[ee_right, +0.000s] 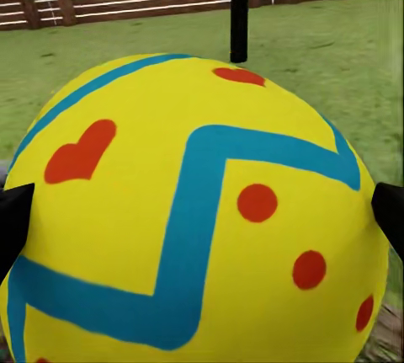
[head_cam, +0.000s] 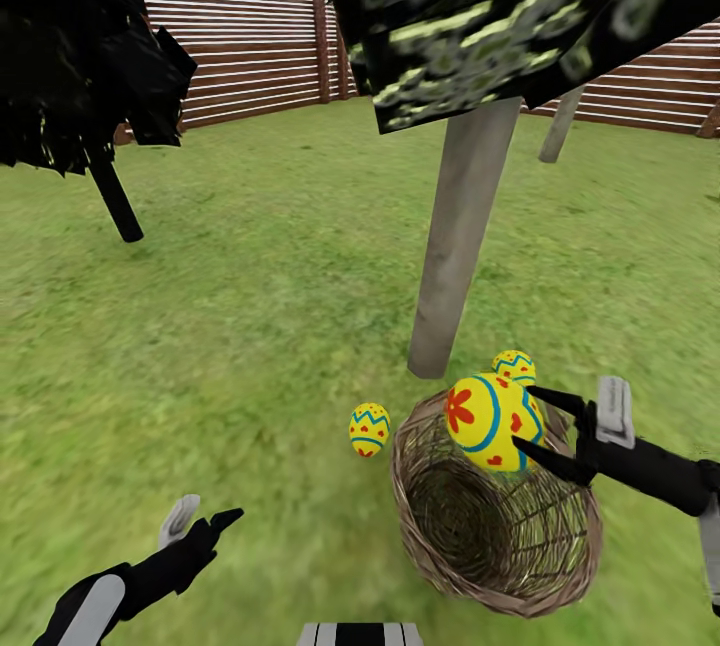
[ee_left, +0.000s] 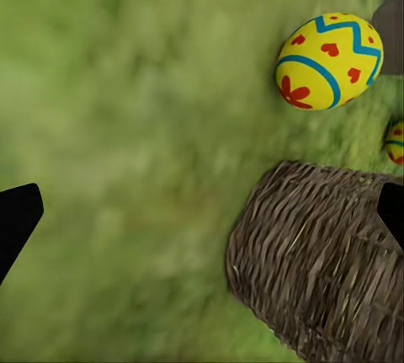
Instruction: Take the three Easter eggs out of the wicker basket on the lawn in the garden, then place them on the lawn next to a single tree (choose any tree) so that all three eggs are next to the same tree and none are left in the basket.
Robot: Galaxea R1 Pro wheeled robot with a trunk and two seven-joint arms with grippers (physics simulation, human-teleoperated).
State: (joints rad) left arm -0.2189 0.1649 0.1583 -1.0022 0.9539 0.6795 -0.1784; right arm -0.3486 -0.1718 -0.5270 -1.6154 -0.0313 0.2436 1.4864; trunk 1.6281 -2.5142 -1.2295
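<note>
- The lawn (head_cam: pixel 250 276) is spread wide and green, and is closed off at the back by a brown slatted fence (head_cam: pixel 250 46).
- A tree (head_cam: pixel 462 226) with a thick pale trunk is seen rising from the grass just behind the basket, under a dark leafy crown.
- A second, dark tree (head_cam: pixel 115 196) with a thin black trunk is set well apart on the left.
- The wicker basket (head_cam: pixel 500 526) is upright on the grass, its inside shown with no egg in it.
- The right gripper (head_cam: pixel 530 421) is held over the basket rim, its jaws pinching one egg (head_cam: pixel 490 421).
- The left gripper (head_cam: pixel 205 518) is held low over the grass, jaws spread with nothing between them.
- A second egg (head_cam: pixel 369 429) is laid on the grass left of the basket.
- A third egg (head_cam: pixel 514 365) is seen by the trunk foot.
</note>
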